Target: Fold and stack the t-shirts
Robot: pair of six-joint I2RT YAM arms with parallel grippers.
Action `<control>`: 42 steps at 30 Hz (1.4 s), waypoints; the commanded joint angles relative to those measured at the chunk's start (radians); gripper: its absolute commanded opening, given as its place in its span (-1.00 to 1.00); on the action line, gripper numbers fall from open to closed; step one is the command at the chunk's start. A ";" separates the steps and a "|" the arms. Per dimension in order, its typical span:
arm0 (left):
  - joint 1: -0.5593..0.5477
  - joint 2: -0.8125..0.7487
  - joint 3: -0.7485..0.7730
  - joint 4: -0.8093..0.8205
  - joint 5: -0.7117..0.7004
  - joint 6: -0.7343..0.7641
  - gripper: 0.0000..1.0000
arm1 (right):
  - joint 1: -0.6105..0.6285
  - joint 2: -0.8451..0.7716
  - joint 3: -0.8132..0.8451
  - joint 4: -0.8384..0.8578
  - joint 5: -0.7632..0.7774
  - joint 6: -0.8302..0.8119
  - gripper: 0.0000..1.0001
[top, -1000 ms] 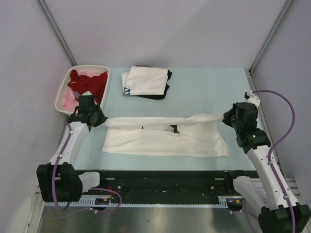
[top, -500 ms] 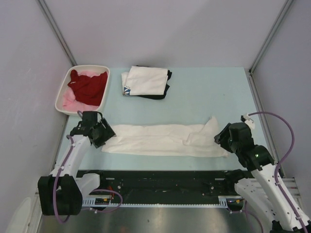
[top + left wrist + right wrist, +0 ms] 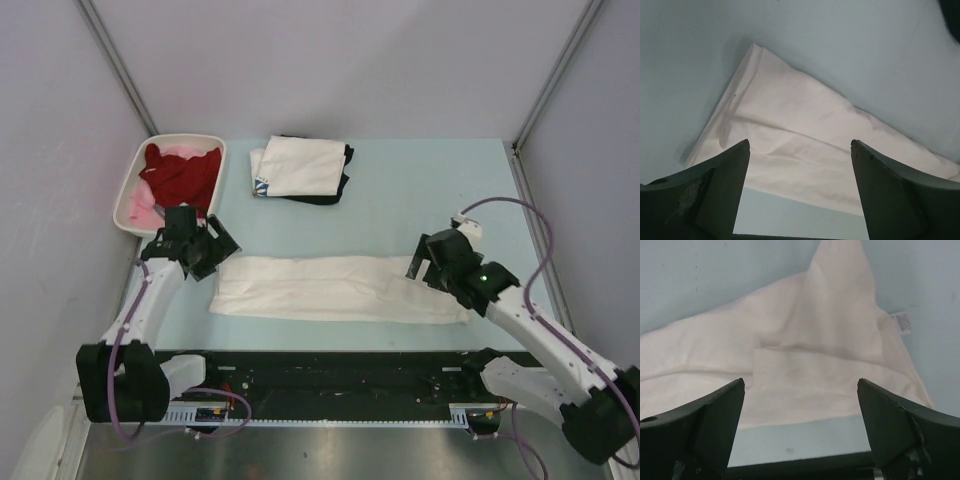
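Two items sit at the far side of the table [image 3: 420, 190]: a white basin [image 3: 135, 172] far left holding the dark red shirt [image 3: 182, 175] over the pink shirt [image 3: 140, 208], and just right of it a folded stack, cream shirt [image 3: 300, 165] on black shirt [image 3: 335, 192]. Long folded cream t-shirt [image 3: 335, 288] lies flat near me. My left gripper [image 3: 205, 250] hangs over its left end, my right gripper [image 3: 432, 262] over its right end; both jaws wide apart, holding nothing
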 commanded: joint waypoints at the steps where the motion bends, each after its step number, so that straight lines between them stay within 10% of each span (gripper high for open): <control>1: 0.005 0.139 0.051 0.070 0.053 0.023 0.71 | -0.021 0.205 0.022 0.307 -0.097 -0.167 0.99; 10: 0.005 0.221 0.004 0.134 0.092 0.000 0.66 | 0.004 0.472 0.025 0.494 -0.245 -0.267 0.81; 18: 0.005 0.225 -0.021 0.133 0.092 0.015 0.65 | 0.015 0.545 0.027 0.516 -0.282 -0.278 0.12; 26: 0.005 0.227 -0.022 0.134 0.095 0.023 0.65 | 0.045 0.600 0.027 0.513 -0.268 -0.289 0.03; 34: 0.005 0.230 -0.027 0.139 0.101 0.026 0.65 | 0.064 0.551 0.027 0.454 -0.218 -0.290 -1.00; 42: 0.003 0.219 -0.033 0.140 0.107 0.029 0.65 | 0.146 0.393 0.025 0.339 -0.107 -0.258 -1.00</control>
